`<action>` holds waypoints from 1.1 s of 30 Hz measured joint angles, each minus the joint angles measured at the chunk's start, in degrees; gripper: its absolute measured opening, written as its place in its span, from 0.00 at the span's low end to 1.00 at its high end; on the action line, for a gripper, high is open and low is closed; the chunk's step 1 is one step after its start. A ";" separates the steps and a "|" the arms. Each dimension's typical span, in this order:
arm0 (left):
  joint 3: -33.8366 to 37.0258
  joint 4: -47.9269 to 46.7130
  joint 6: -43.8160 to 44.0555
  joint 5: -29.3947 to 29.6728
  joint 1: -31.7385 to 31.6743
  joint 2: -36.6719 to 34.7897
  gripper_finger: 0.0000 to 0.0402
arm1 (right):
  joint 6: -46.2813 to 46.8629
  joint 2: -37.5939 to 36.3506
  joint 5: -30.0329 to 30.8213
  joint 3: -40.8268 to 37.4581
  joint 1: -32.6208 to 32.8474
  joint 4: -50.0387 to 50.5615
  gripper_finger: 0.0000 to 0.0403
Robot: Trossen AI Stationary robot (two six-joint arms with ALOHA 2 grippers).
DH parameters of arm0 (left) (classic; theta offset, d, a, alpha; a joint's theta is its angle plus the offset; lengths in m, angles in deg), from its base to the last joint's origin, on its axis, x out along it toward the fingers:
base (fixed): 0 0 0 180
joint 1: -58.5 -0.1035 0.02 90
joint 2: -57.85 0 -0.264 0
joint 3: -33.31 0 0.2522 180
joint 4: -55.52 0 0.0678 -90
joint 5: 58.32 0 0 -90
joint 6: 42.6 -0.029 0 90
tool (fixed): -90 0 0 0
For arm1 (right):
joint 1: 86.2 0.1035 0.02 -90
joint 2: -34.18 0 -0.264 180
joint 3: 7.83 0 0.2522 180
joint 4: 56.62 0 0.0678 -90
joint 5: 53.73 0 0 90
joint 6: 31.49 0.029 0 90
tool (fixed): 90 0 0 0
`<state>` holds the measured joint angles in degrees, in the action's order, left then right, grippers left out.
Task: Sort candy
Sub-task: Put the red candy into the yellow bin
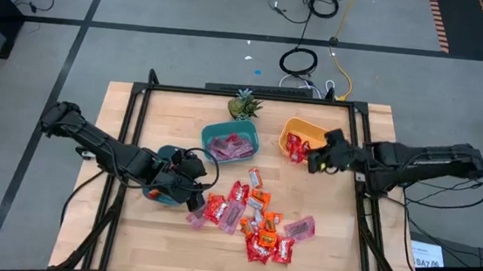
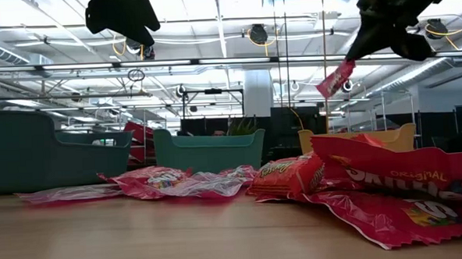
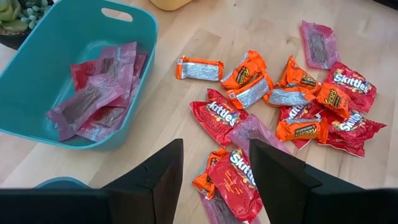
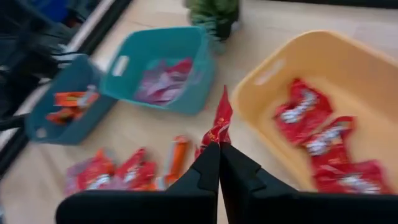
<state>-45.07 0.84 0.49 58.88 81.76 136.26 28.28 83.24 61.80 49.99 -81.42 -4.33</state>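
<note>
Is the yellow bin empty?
No. The yellow bin already holds several red candy packets on its floor.

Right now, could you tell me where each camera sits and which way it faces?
High: overhead, straight down; both arms, table.
Low: table height, level across the candy pile; the arms hang from above.
Left wrist: over the pile, open left gripper.
Right wrist: by the yellow bin, right gripper shut on a red candy.
Both wrist views share the teal bin.
</note>
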 joint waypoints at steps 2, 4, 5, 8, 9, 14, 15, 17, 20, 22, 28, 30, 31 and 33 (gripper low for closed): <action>0.00 0.01 0.00 0.00 0.00 0.00 0.48 | -2.40 -0.57 -1.97 0.02 -3.67 1.50 0.00; 0.00 0.00 -0.02 0.02 0.00 0.00 0.48 | -5.00 -0.82 -3.22 0.02 -7.08 2.24 0.00; 0.00 0.00 -0.02 0.02 0.00 0.00 0.48 | -6.10 -0.88 -3.41 0.02 -8.60 2.56 0.00; 0.00 0.00 -0.02 0.02 0.00 0.00 0.48 | -9.43 -0.84 -3.64 0.02 -12.80 3.54 0.00; 0.00 0.01 -0.02 0.01 0.00 0.00 0.48 | -10.75 -0.70 -4.20 0.02 -14.27 4.17 0.00; 0.00 0.00 -0.02 0.02 0.00 0.00 0.48 | -17.78 0.49 -8.76 0.00 -21.14 4.69 0.00; 0.00 -0.01 -0.02 0.02 0.00 0.00 0.48 | -18.72 0.70 -9.30 0.00 -22.48 4.69 0.00; 0.00 -0.02 -0.02 0.02 0.00 0.00 0.48 | -20.13 1.11 -9.42 0.00 -24.70 4.69 0.00; 0.00 -0.04 -0.04 0.02 0.00 0.00 0.48 | -21.87 1.24 -9.39 0.00 -27.19 4.81 0.00; 0.00 -0.04 -0.04 0.02 0.00 -0.01 0.48 | -22.02 1.24 -9.39 0.00 -28.07 5.49 0.00; 0.00 -0.06 -0.04 0.02 0.00 0.00 0.48 | -21.48 1.24 -9.42 -0.02 -29.13 6.91 0.01; 0.00 -0.06 -0.04 0.02 0.00 -0.01 0.48 | -21.48 1.24 -9.42 -0.03 -29.13 7.59 0.04; 0.00 -0.06 -0.04 0.02 0.00 -0.01 0.48 | -21.48 1.24 -9.43 -0.03 -29.13 7.90 0.06; 0.00 -0.06 -0.04 0.02 0.00 0.00 0.48 | -21.48 1.24 -9.68 -0.03 -29.13 8.13 0.10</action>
<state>-45.07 0.78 0.45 58.91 81.76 136.25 6.79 84.48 52.12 49.96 -110.56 3.80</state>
